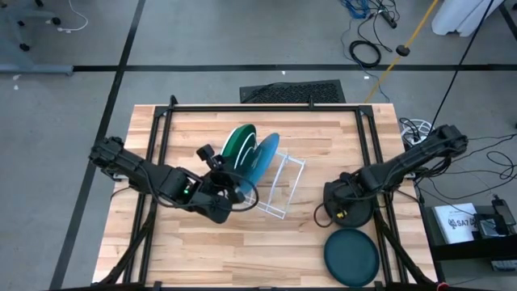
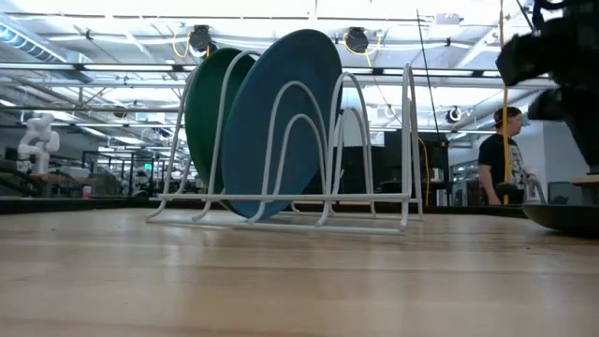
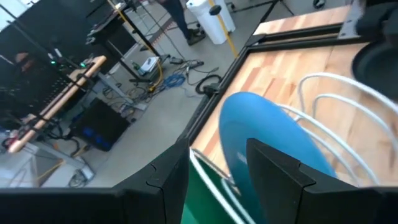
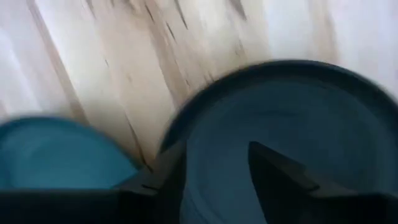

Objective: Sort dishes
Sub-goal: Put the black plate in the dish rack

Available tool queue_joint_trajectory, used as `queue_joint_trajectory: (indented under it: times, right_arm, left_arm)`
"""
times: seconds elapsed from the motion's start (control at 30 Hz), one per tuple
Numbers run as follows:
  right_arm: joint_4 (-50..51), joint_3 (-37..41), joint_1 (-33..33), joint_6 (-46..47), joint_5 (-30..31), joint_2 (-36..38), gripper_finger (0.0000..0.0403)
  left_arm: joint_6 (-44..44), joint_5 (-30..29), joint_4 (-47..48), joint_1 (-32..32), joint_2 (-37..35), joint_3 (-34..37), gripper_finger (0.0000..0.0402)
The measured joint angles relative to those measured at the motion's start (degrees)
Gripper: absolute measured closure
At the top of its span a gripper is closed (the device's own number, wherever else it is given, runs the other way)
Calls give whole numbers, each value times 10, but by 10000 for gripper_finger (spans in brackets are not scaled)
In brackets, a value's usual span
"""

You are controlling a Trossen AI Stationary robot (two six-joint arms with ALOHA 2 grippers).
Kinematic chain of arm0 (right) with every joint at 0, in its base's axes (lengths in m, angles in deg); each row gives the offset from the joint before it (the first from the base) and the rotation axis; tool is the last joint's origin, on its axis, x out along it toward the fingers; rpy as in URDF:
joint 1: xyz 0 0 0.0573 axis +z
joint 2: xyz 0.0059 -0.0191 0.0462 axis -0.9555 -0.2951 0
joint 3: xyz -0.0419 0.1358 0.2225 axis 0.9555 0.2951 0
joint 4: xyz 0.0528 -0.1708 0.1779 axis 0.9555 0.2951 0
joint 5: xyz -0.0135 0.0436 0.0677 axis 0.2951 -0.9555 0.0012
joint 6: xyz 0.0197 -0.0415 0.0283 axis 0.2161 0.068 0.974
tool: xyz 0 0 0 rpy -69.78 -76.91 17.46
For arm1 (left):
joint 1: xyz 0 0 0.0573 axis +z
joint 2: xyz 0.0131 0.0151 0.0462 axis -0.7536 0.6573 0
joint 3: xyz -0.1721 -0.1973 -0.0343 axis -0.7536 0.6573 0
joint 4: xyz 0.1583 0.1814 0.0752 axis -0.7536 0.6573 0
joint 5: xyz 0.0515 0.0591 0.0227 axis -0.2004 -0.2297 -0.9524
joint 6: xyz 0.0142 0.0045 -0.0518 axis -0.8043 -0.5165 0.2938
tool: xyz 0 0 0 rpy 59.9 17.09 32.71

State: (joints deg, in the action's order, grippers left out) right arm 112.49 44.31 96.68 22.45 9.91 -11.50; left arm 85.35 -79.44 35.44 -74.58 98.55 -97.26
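A green plate and a blue plate stand on edge in the left slots of the white wire rack at mid-table. They also show in the low view, green and blue. My left gripper is open above the rack's left end, over the plates' top rims. A black plate lies flat at the right, and a dark teal plate lies near the front edge. My right gripper is open, low over the black plate.
Black frame rails run along the table's left, right and far sides. Bare wood lies at the near left and at the far side behind the rack. A person stands in the room beyond the table.
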Motion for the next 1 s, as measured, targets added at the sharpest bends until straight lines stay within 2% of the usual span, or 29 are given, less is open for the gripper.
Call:
queue_joint_trajectory:
  times: [0.2,0.47,0.67,0.8,1.0]
  right_arm:
    - [-94,42,15,92,1,-32,205]
    - [-158,42,25,138,1,-108,203]
    - [-153,39,25,178,7,-152,203]
    - [-153,39,25,180,8,-169,223]
    - [-157,39,26,180,12,-169,302]
  left_arm:
    - [-5,-21,5,0,-4,0,233]
    - [-19,-27,10,0,-10,0,233]
    - [-19,-42,10,-2,-10,0,233]
    - [-19,-44,10,-2,-10,0,233]
    - [-19,-46,10,-2,-10,0,233]
